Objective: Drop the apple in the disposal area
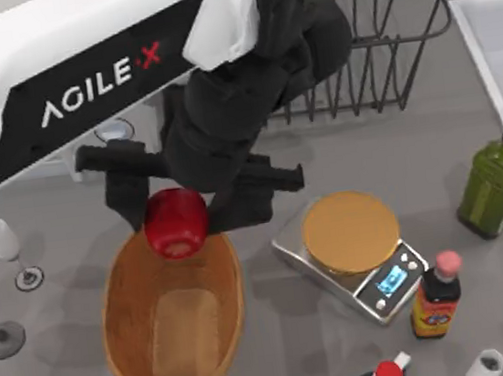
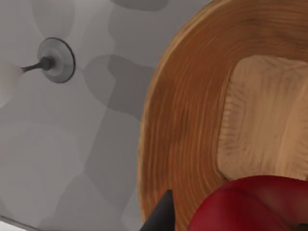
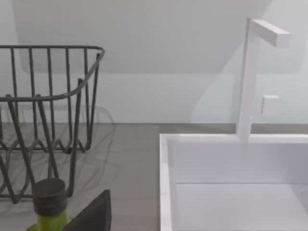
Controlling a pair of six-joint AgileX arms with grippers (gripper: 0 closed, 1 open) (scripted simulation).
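1. The left hand (image 1: 174,218) sits left of centre in the top view, its dark fingers (image 1: 128,203) clamped on either side of the apple (image 1: 175,223).
2. The apple hangs over the upper rim of the basket (image 1: 123,300), above the tabletop (image 1: 296,329).
3. In the left wrist view the apple (image 2: 250,204) shows over the basket's (image 2: 183,125) ribbed wall, near its tan pad (image 2: 264,115).
4. A scale (image 1: 349,236) stands just right of the basket.
5. For the right hand, I cannot tell whether it is open or closed; its wrist view faces a wire rack (image 3: 43,115) and a white sink (image 3: 231,178).
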